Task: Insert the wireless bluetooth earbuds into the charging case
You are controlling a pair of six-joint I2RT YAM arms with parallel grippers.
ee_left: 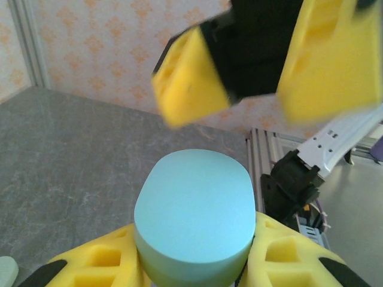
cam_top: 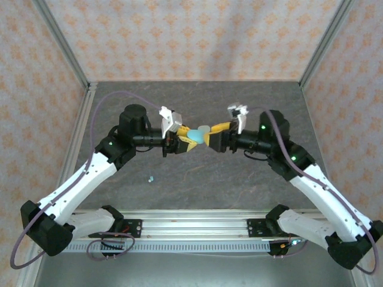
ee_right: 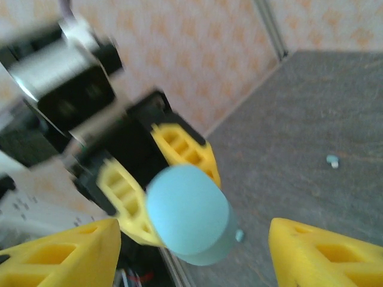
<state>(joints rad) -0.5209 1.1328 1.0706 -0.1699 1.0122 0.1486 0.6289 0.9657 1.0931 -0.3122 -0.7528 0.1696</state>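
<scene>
While left tool (ee_left: 192, 260) clamps the blue charging case (ee_left: 194, 206), right tool (ee_right: 192, 245) gapes opposite, earbuds (cam_top: 151, 178) loose on table (cam_top: 197, 101).

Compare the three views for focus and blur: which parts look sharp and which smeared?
Top external: evenly lit and sharp, the case crisp at mid-frame. Left wrist: case in focus, the right arm's fingers above it soft. Right wrist: blurred throughout, case and the left arm's fingers fuzzy, yet an earbud beyond is legible.
</scene>
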